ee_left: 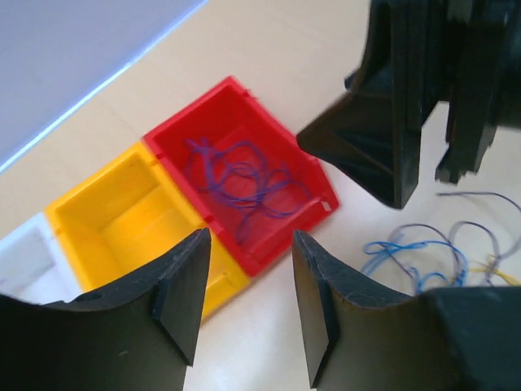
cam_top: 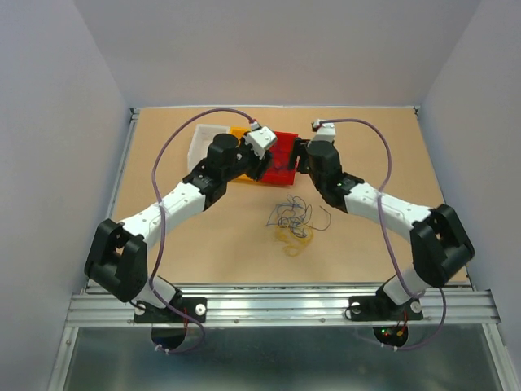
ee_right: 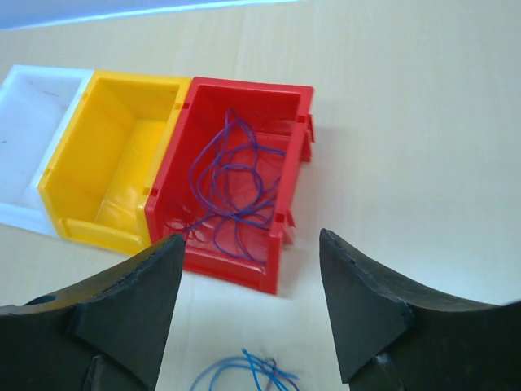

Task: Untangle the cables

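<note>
A loose tangle of thin dark-blue and yellow cables (cam_top: pixel 293 221) lies on the tan table in front of both arms. Blue strands of it show in the left wrist view (ee_left: pixel 423 252) and the right wrist view (ee_right: pixel 244 371). A purple cable (ee_right: pixel 232 187) lies curled inside the red bin (ee_right: pixel 285 236), also seen in the left wrist view (ee_left: pixel 244 183). My left gripper (ee_left: pixel 248 305) is open and empty, above the table just near the red and yellow bins. My right gripper (ee_right: pixel 248 305) is open and empty, above the table near the red bin's front.
A yellow bin (ee_right: pixel 106 175) and a white bin (ee_right: pixel 28 147) stand in a row left of the red bin (cam_top: pixel 285 155) at the back of the table. The right arm's gripper (ee_left: pixel 407 106) hangs close beside the left one. Grey walls enclose the table.
</note>
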Available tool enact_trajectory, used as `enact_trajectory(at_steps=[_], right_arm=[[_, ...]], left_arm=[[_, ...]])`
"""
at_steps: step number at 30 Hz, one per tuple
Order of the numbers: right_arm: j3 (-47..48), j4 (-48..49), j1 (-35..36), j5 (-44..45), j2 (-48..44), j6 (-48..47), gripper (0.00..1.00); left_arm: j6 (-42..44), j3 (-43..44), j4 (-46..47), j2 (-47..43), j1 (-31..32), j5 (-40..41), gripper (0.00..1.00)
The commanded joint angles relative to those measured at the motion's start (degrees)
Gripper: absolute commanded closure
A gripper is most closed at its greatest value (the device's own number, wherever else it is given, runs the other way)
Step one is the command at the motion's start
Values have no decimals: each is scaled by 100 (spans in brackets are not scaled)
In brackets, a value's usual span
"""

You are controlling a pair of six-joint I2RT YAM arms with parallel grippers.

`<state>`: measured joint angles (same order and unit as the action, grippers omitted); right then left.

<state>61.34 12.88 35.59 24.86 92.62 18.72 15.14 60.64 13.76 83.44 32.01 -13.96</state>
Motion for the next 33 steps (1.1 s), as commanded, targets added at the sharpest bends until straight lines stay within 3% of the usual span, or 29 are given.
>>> enact_trajectory(at_steps=[1,6,16,23,33], right_arm=[[-631,-154,-44,465,-1174,61,25],[-1194,-742,-44,1011,-2379,149,12],[-1783,-998,-44,1829,-3732,475,9],[-2029,-998,-53,1987,-4207,448,7],[-2161,-1007,-44,2093,-4445,396,5]], left_arm=[[517,-193,295,-215,489,-468,42],[254,0,92,225,1192,-196,42],[-590,931,-171,1823,1931,727,38],[-529,1230,-338,2273,2362,1158,37],[-784,1468,-936,2265,2424,1562,38]])
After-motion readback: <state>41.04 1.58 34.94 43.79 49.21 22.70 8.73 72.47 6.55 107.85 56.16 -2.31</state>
